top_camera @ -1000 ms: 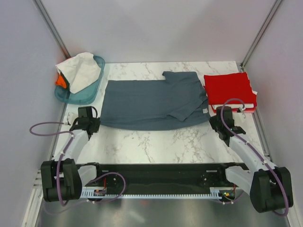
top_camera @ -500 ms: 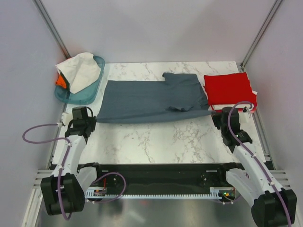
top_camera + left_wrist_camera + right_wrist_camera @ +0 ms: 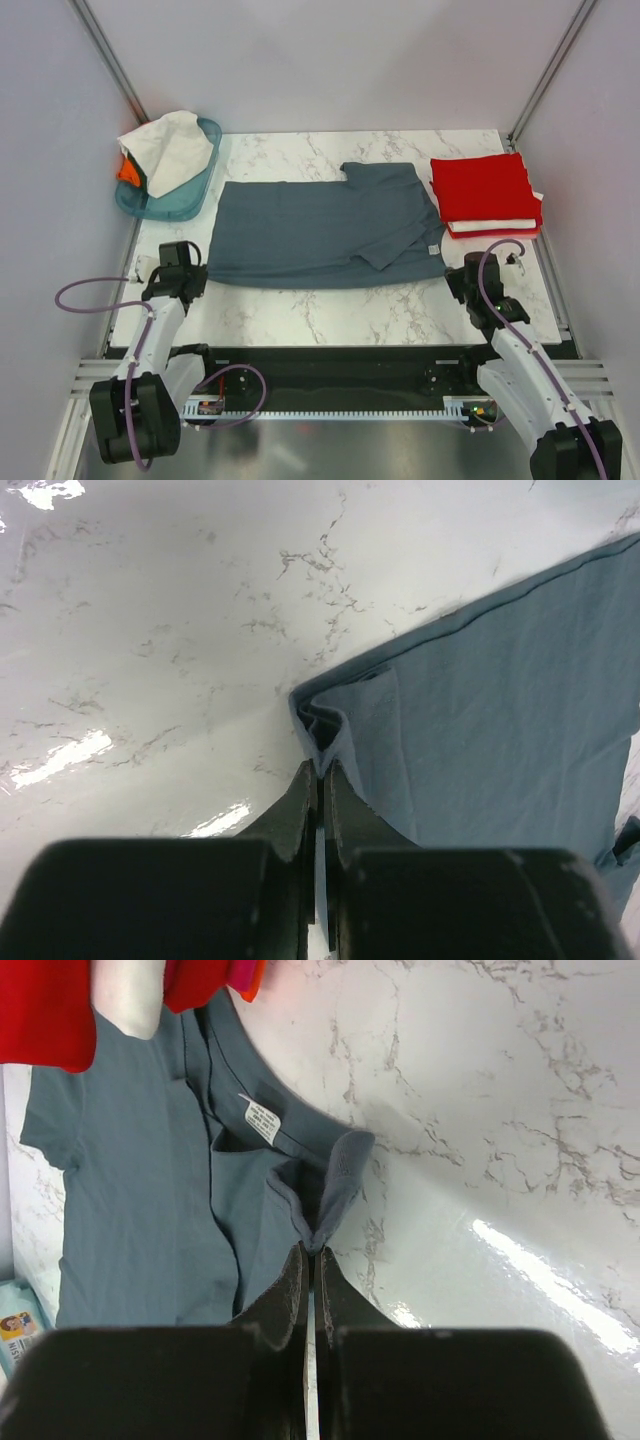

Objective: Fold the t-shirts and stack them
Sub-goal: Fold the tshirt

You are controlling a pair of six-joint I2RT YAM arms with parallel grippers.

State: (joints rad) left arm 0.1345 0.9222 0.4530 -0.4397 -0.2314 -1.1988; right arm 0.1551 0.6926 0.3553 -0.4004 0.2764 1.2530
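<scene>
The slate blue-grey t-shirt (image 3: 320, 225) lies spread on the marble table, one sleeve folded over. My left gripper (image 3: 186, 281) is shut on its near left corner, seen pinched in the left wrist view (image 3: 322, 755). My right gripper (image 3: 456, 277) is shut on its near right edge by the collar, with the white label (image 3: 262, 1118) showing beside the pinch (image 3: 316, 1238). A folded red t-shirt (image 3: 485, 188) lies on a white one (image 3: 495, 226) at the right. A white t-shirt (image 3: 165, 150) and an orange one (image 3: 127, 172) sit in the basket.
The teal plastic basket (image 3: 190, 195) stands at the back left corner. Grey walls close in the table on three sides. A black rail (image 3: 330, 365) runs along the near edge between the arm bases.
Both grippers have pulled back toward the near edge, dragging the blue-grey shirt's near edge with them. The shirt now lies longer front to back and flatter.
</scene>
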